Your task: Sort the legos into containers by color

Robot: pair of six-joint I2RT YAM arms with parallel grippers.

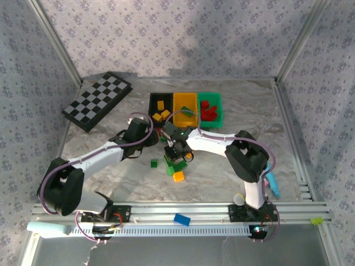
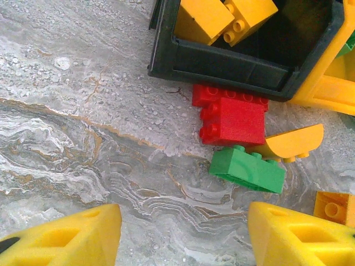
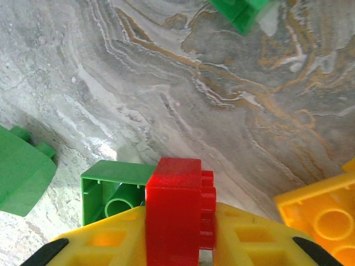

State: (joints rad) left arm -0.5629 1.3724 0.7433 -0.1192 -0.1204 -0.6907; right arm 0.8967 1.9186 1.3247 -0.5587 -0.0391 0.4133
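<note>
In the right wrist view my right gripper [image 3: 178, 224] is shut on a red lego [image 3: 176, 194], its yellow fingers [image 3: 111, 244] pressing both sides just above the table. A hollow green lego [image 3: 113, 191] lies behind it and an orange one [image 3: 321, 213] to the right. My left gripper [image 2: 183, 241] is open with bare table between its fingers, short of two red legos [image 2: 233, 119], a green one [image 2: 248, 169] and a curved yellow piece [image 2: 294, 142] by the black container [image 2: 222, 64]. From above, only the right gripper is over the loose pile [image 1: 176, 169].
The black [image 1: 155, 100], yellow [image 1: 184, 101] and green [image 1: 211, 100] containers stand in a row at the back; yellow bricks lie in the black one, red in the green. A checkered board [image 1: 97, 101] lies back left. A blue brick [image 1: 181, 219] rests on the front rail.
</note>
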